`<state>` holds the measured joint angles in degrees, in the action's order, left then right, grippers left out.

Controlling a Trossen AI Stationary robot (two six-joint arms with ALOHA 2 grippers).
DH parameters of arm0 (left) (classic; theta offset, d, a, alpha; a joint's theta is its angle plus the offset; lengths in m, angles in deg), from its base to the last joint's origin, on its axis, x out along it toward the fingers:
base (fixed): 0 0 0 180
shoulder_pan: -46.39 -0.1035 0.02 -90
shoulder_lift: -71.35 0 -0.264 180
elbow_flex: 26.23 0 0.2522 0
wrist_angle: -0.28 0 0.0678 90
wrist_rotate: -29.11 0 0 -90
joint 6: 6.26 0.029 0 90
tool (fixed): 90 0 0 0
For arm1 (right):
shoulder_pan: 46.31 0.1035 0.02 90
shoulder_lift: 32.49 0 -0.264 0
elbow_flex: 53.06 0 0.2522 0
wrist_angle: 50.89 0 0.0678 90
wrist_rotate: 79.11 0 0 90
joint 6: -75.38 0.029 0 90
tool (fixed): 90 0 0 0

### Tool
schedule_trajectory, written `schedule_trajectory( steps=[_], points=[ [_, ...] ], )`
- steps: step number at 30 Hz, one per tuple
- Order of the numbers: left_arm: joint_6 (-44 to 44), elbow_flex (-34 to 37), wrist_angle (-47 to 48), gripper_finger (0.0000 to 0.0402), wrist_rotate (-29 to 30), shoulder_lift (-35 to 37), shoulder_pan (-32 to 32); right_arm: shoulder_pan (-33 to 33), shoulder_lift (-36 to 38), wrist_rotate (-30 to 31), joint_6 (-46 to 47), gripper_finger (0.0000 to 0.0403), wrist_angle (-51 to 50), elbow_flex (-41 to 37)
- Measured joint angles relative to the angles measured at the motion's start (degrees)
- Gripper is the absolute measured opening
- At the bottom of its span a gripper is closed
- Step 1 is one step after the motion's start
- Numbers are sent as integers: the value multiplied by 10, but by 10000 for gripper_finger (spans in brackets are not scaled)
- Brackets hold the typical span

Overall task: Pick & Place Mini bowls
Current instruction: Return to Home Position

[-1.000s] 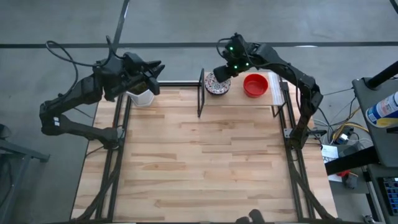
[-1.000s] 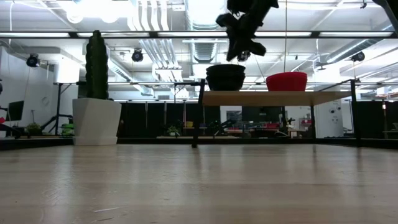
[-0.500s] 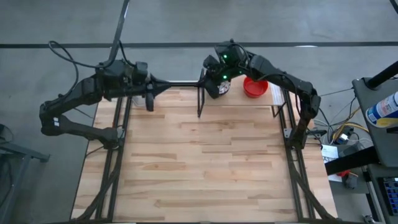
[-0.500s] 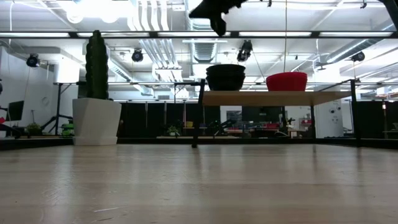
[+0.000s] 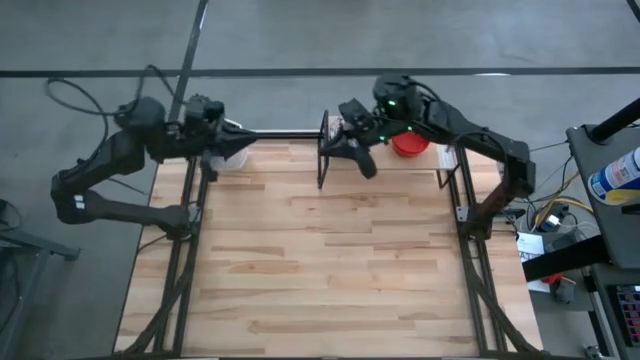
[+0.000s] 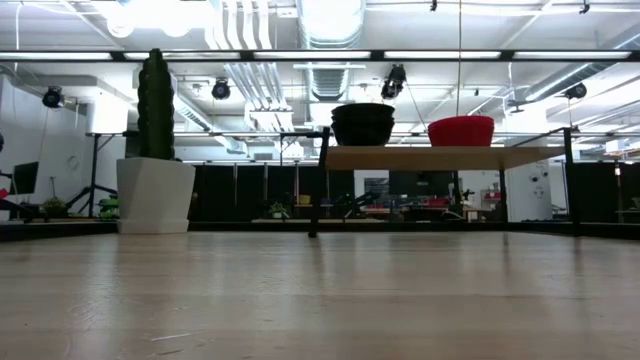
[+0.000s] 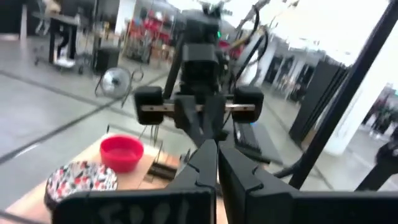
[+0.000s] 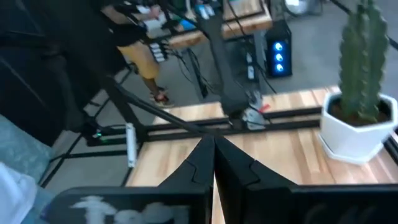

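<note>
The bowls are stacked by kind on the shelf (image 6: 430, 157), which stands along the far edge of the surface (image 5: 320, 260), upper middle in the high view. The patterned bowls (image 6: 362, 123) are at its left end and the red bowls (image 6: 461, 130) to their right, nested, probably to save room. The top bowls hold nothing. The right end effector (image 5: 362, 160) hangs just in front of the patterned stack, fingers pressed together and empty. The left end effector (image 5: 238, 143), at upper left near the cactus pot (image 6: 155, 192), is likewise closed on nothing. Placing looks finished, and both arms seem free to park.
</note>
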<state>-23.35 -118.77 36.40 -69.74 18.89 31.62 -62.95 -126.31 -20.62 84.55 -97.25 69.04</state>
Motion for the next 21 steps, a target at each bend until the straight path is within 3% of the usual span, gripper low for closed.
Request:
schedule_trajectory(
  steps=[11, 15, 21],
  points=[
    [-72, 131, -36, 9, 14, 100, 0, 23, 148, 32, 4, 8, 40, -149],
    [1, 183, -23, 9, 31, 121, -2, 10, 196, 65, -116, 8, 19, -214],
    [26, 280, -50, 9, 75, 148, -2, 11, 255, 73, -51, 8, 20, -320]
  ],
)
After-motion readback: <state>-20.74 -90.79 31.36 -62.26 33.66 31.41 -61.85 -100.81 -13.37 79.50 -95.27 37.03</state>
